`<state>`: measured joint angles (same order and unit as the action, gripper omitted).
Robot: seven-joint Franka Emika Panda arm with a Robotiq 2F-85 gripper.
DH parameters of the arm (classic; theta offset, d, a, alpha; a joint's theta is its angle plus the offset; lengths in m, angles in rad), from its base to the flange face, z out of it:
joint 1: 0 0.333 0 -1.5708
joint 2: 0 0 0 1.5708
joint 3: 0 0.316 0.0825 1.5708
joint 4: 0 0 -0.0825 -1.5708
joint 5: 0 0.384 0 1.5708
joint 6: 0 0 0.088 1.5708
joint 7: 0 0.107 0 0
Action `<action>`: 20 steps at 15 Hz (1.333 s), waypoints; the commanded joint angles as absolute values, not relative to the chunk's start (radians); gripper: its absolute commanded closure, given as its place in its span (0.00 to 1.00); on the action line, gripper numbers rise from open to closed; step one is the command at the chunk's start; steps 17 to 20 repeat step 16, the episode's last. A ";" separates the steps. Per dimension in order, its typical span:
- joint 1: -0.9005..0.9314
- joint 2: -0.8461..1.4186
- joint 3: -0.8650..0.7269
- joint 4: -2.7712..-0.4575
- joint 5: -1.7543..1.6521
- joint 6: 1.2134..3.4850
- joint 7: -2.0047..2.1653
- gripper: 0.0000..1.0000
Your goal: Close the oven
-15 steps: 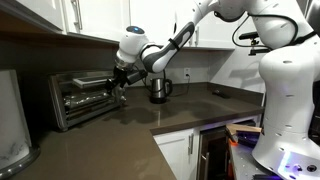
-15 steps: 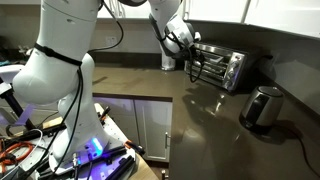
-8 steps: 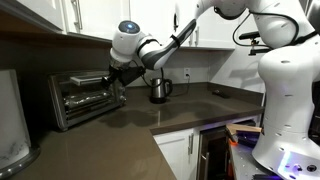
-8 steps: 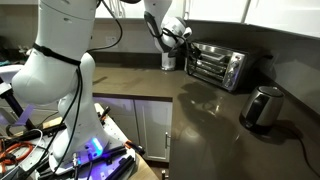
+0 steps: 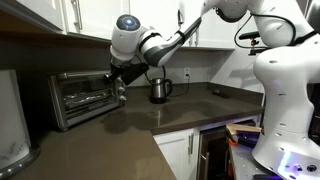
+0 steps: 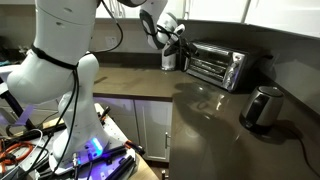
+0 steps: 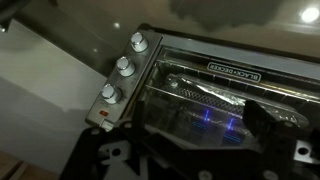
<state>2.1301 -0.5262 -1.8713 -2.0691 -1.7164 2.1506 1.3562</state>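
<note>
The silver toaster oven (image 5: 82,97) stands on the dark counter against the wall and shows in both exterior views (image 6: 217,65). Its glass door (image 7: 215,100) stands upright against the oven front, with wire racks visible through it. Three knobs (image 7: 125,66) run down the control panel beside the door. My gripper (image 5: 118,80) is at the door's upper edge on the control-panel side, also seen in an exterior view (image 6: 178,40). In the wrist view my gripper (image 7: 195,135) is right in front of the glass, its dark fingers (image 7: 272,120) apart with only the glass between them.
A small dark steel kettle (image 5: 158,88) stands on the counter near the oven, also in an exterior view (image 6: 263,107). A white paper towel roll sits at the counter's end. The robot's white base (image 5: 285,90) stands beside the counter, on a surface with cables.
The oven door has swung up from partly open to upright against the oven. My gripper has moved up and in toward the oven with it.
</note>
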 commanded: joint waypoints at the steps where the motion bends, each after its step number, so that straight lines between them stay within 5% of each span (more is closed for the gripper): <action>1: 2.029 -0.597 -1.752 -2.116 -1.702 2.158 1.342 0.00; 20: 1.807 -0.659 -1.518 -2.297 -1.349 2.282 1.250 0.00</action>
